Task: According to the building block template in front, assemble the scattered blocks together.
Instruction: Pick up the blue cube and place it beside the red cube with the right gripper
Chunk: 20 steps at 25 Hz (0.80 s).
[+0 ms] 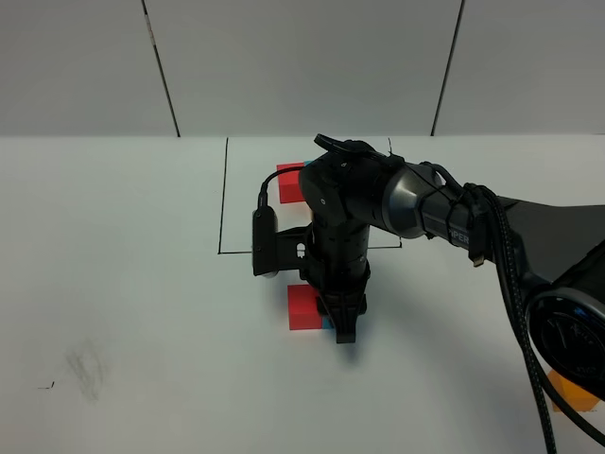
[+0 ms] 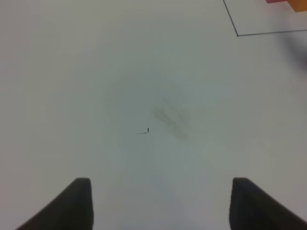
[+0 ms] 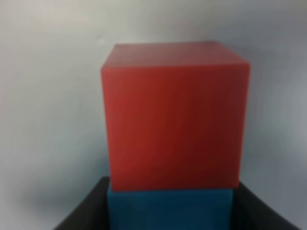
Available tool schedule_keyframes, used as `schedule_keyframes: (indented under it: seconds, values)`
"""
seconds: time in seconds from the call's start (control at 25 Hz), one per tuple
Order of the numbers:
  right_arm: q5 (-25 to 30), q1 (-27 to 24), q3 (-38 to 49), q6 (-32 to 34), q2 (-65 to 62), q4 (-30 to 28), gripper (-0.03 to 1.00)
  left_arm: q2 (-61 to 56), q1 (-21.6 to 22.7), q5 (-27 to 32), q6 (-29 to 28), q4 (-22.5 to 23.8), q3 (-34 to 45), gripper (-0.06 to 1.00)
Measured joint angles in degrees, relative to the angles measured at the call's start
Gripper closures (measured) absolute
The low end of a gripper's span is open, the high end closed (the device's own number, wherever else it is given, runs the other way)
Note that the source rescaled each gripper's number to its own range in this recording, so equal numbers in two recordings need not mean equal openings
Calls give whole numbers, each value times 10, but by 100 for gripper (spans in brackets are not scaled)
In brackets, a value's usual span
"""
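The template's black outline (image 1: 223, 203) lies at the back of the table with its red cube (image 1: 288, 184) showing; my right arm hides the rest. In the left wrist view the outline's corner (image 2: 237, 33) and a bit of the template's orange cube (image 2: 298, 4) show. The loose red cube (image 1: 302, 307) sits on the table in front of the outline. My right gripper (image 1: 342, 323) is shut on the light blue cube (image 1: 328, 323), pressed against the red one. The right wrist view shows the red cube (image 3: 175, 115) against the blue cube (image 3: 170, 207). My left gripper (image 2: 163, 194) is open and empty.
The loose orange cube (image 1: 574, 392) lies at the front right, partly behind the right arm's base (image 1: 567, 331). A grey smudge (image 1: 87, 367) marks the table at the front left, and it also shows under the left gripper (image 2: 169, 117).
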Motion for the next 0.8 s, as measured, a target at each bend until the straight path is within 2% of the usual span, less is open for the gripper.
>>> schedule_keyframes:
  seconds: [0.32, 0.52, 0.8]
  values:
    - [0, 0, 0, 0, 0, 0, 97, 0, 0, 0, 0, 0, 0, 40]
    - [0, 0, 0, 0, 0, 0, 93, 0, 0, 0, 0, 0, 0, 40]
    - [1, 0, 0, 0, 0, 0, 74, 0, 0, 0, 0, 0, 0, 40]
